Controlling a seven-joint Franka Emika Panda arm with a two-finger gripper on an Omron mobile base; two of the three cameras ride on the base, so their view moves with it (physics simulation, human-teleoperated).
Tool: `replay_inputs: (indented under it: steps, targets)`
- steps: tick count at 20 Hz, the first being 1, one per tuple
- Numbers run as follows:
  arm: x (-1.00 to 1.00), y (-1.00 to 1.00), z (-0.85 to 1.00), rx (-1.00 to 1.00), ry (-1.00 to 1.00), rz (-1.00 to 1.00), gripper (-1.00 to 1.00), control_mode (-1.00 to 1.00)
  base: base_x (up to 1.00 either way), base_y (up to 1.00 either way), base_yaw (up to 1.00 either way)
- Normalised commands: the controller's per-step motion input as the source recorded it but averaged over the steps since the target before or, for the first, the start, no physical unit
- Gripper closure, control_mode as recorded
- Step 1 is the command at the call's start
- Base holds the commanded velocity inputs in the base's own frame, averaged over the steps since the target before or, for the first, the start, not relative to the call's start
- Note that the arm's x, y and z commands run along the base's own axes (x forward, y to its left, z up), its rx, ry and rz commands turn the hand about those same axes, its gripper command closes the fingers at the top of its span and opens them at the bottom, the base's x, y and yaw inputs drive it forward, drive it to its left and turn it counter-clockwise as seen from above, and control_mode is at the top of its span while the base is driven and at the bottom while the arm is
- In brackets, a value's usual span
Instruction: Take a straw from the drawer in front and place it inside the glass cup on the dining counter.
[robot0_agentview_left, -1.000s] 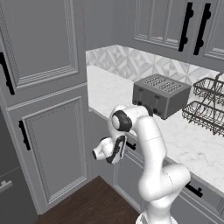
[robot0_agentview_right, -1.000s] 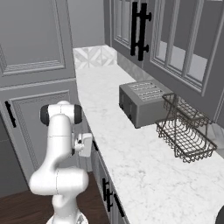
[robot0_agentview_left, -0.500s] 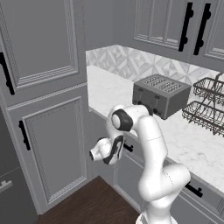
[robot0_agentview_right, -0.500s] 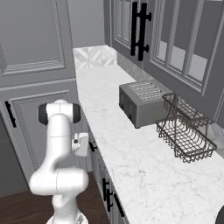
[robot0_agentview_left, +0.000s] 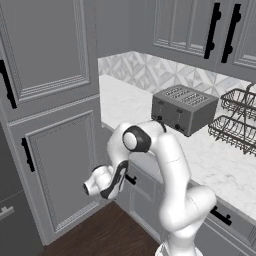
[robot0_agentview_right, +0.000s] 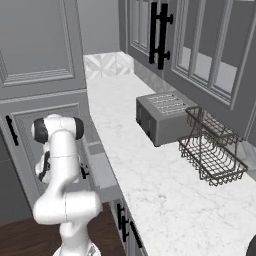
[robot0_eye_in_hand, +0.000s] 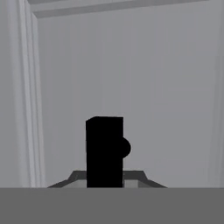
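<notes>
The claw (robot0_agentview_left: 129, 178) is at the front of the drawer (robot0_agentview_right: 102, 170), just under the front edge of the white surface (robot0_agentview_right: 150, 165) that carries the toaster (robot0_agentview_left: 184, 108) and the wire rack (robot0_agentview_right: 212, 150). In the hand view a black block, which I take for the drawer's handle (robot0_eye_in_hand: 105, 151), stands right before the camera and against a flat grey panel. It hides the finger tips, so I cannot tell how far the claw is open, nor if it really has hold of the handle.

In the right base view the drawer seems already pulled out a little from the cabinet line, and only part of its inside shows from here. The straw is not to be seen (probably it lies inside the drawer).

About handling, I judge the straw to be very light, thin and stiff, and also smooth, so it may roll or slip between the fingers. It is best to take it near the middle, across its length, with a gentle close.
</notes>
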Motion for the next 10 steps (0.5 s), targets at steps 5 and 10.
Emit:
replay_inputs:
  steps: [5, 10]
  targets:
    - [-0.62, 1.0, 0.0, 0.0, 0.0, 0.06, 1.0, -1.0, 0.0, 0.0, 0.0]
    - [-0.46, 1.0, 0.0, 0.0, 0.05, 0.05, 1.0, -1.0, 0.0, 0.0, 0.0]
